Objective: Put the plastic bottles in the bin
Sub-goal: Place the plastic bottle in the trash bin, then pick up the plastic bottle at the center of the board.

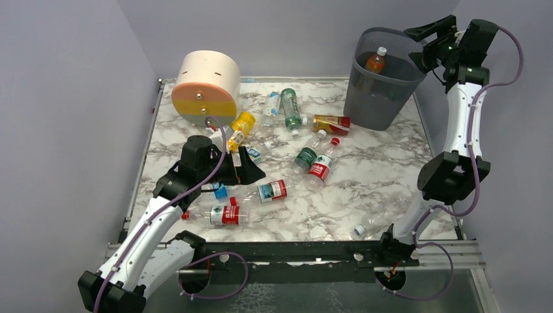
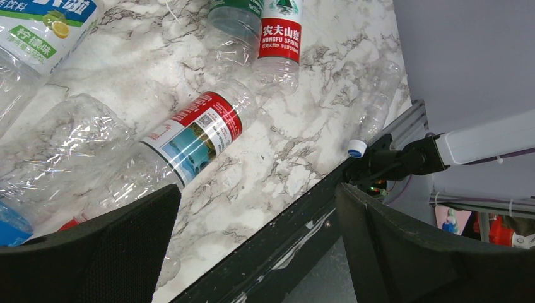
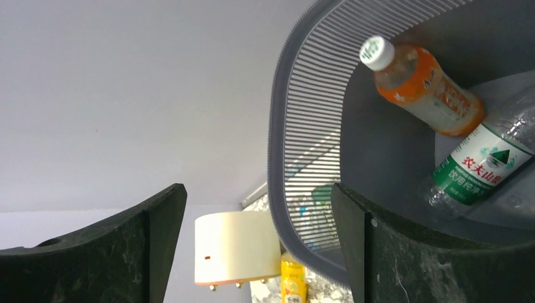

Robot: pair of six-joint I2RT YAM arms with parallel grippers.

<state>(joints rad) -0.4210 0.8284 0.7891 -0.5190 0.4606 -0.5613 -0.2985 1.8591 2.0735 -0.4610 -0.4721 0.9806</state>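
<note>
The grey mesh bin [image 1: 365,98] stands at the table's back right. Inside it lie an orange bottle [image 3: 423,88] with a white cap and a clear bottle with a green label [image 3: 479,167]. My right gripper [image 3: 257,189] hovers open and empty over the bin's right rim [image 1: 424,32]. Several plastic bottles lie scattered across the marble table, among them a yellow one [image 1: 240,127] and a green one [image 1: 290,107]. My left gripper [image 2: 257,188] is open and empty at the left of the table [image 1: 251,168], just short of a clear bottle with a red-and-blue label [image 2: 189,136].
A round beige-orange-yellow drawer unit [image 1: 205,88] lies at the back left. A clear bottle with a blue cap [image 1: 381,218] rests near the table's front right edge. A black rail [image 1: 293,248] runs along the near edge. Grey walls close in on both sides.
</note>
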